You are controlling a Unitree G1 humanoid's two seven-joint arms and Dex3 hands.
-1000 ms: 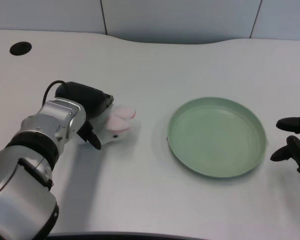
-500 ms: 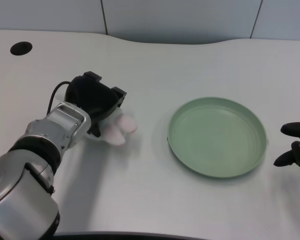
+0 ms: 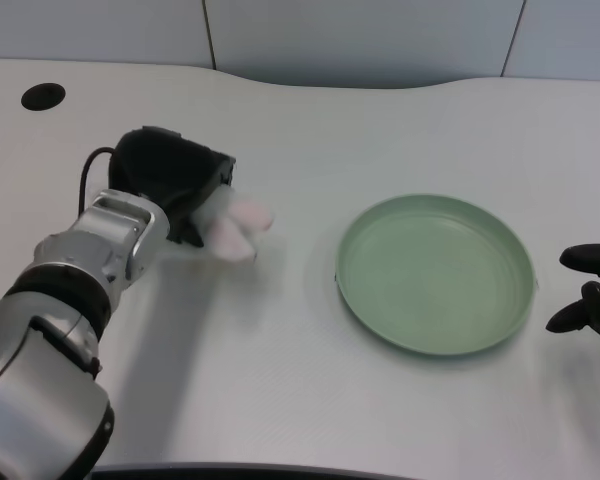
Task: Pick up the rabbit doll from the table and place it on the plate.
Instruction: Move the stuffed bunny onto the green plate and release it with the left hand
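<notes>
A white counter [image 3: 310,400] fills the view, with grey wall panels [image 3: 360,40] along its far edge and a dark round hole [image 3: 43,96] at the far left corner.

The left hand [image 3: 175,190] sits over the left half of the counter, at the end of a silver forearm [image 3: 90,270] that enters from the lower left. A black cable [image 3: 88,175] loops at the wrist. The hand is closed around the rabbit doll [image 3: 235,225], holding its body. Only the pale pink and white end of the doll protrudes from the right side of the hand, pointing toward the plate. The doll appears slightly blurred. Whether the doll touches the counter or is raised clear of it cannot be determined from this view.

The green plate [image 3: 435,205] rests on the counter to the right of the hand and doll, well apart from both. A strip of bare counter lies between the doll's exposed end and the plate's near rim.

The right hand [image 3: 592,300] shows at the right edge of the view, just beyond the plate's right rim.
</notes>
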